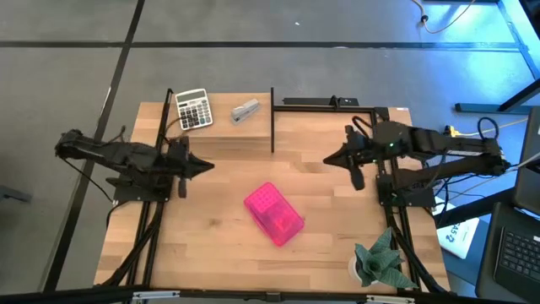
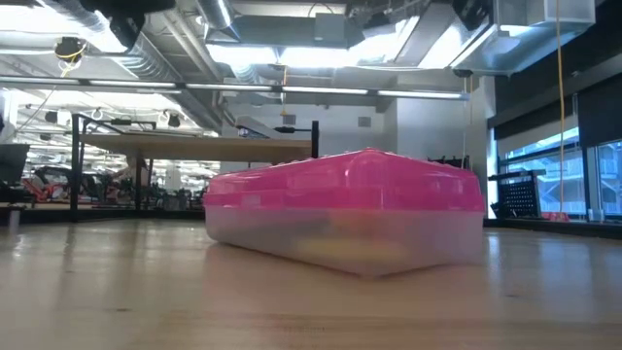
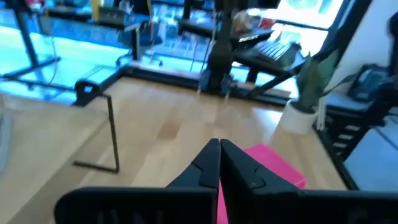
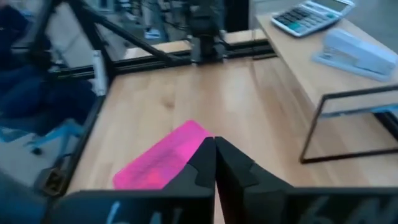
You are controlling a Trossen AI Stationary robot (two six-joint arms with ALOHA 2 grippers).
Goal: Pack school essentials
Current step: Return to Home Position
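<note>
Right now both arms hang over the counter (image 1: 211, 245), one along each side, pointing inward. My left hand (image 1: 208, 166) hovers above the wood with its fingers pressed together tip to tip. The right hand (image 1: 329, 160), facing it, is pinched together the same way.

Between the two hands, a little toward the front edge and well apart from both, lies the pink supply box (image 1: 274, 214). It rests flat on the wood at a slant, with its lid shut. From counter height the pink lid sits over a cloudy base, and a yellowish blur shows through the wall; I cannot tell what it is.

Farther back, between the hands, a black wire frame (image 1: 272, 118) stands upright. Beyond the left hand, at the back of the counter, lie a calculator (image 1: 193, 108) and a grey stapler (image 1: 245, 111), near each other but not touching. Off the right hand's side, at the front corner, stands a potted plant (image 1: 380, 260).

Past the counter the grey floor (image 1: 253, 34) runs out, and a laptop (image 1: 516, 253) sits beyond the right arm. Level across the wood, the room shows ceiling ducts (image 2: 224, 19), strip lights and windows (image 2: 544, 160).
</note>
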